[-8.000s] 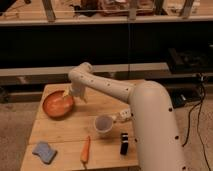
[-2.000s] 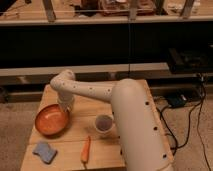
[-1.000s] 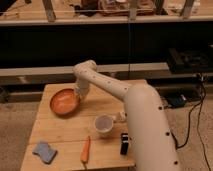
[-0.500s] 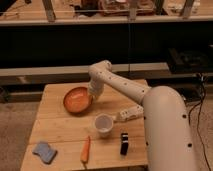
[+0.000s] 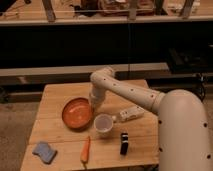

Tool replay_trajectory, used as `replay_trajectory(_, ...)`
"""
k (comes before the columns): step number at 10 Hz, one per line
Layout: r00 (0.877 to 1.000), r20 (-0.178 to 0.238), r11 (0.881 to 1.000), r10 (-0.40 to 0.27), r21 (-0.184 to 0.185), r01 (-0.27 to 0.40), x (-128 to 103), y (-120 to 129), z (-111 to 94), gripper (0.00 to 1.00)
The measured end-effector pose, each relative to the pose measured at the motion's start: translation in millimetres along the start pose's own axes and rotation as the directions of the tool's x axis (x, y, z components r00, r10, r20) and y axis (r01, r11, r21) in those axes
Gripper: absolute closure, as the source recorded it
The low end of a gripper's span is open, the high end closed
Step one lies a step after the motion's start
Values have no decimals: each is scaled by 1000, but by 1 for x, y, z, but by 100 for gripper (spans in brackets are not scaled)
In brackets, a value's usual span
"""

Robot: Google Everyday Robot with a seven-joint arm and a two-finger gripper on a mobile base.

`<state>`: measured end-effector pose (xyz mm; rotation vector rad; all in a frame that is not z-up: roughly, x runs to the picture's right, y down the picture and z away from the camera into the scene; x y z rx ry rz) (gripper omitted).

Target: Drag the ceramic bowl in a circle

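Observation:
The ceramic bowl (image 5: 77,112) is a wide, shallow orange-terracotta bowl sitting on the wooden table (image 5: 55,95), left of centre. My gripper (image 5: 93,106) reaches down from the white arm (image 5: 130,92) and sits at the bowl's right rim. A small pale cup (image 5: 103,124) stands right next to the bowl's lower right edge.
A carrot (image 5: 85,149) lies near the front edge. A blue-grey sponge (image 5: 44,151) sits at the front left corner. A small black object (image 5: 124,143) stands at the front right. A pale bottle-like item (image 5: 129,113) lies right of the cup.
The bowl and gripper have moved from the table's back centre forward and toward the cup. Over the past seconds the bowl travelled from the left, to back, to here.

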<state>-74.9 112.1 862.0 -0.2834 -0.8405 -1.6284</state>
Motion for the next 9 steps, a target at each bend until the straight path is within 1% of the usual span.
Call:
replay_trajectory(1, 999, 6, 999, -37, 4, 37, -2, -8, 2, 100)
replay_trajectory(2, 994, 20, 994, -107, 9, 107, -6, -27, 6, 100)
replay_trajectory(3, 989, 33, 989, -146, 13, 145, -9, -40, 12, 100)
replay_trajectory(4, 981, 47, 982, -191, 17, 190, -11, -58, 19, 100)
replay_trajectory(5, 966, 70, 968, -250, 19, 249, -15, -82, 30, 100)
replay_trajectory(6, 951, 88, 956, -295, 21, 294, -17, -101, 39, 100)
replay_trajectory(7, 939, 96, 944, -329, 23, 328, -20, -118, 46, 100)
replay_trajectory(8, 942, 89, 946, -323, 18, 323, -18, -126, 47, 100)
replay_trajectory(9, 950, 83, 953, -302, 16, 302, -13, -130, 48, 100)
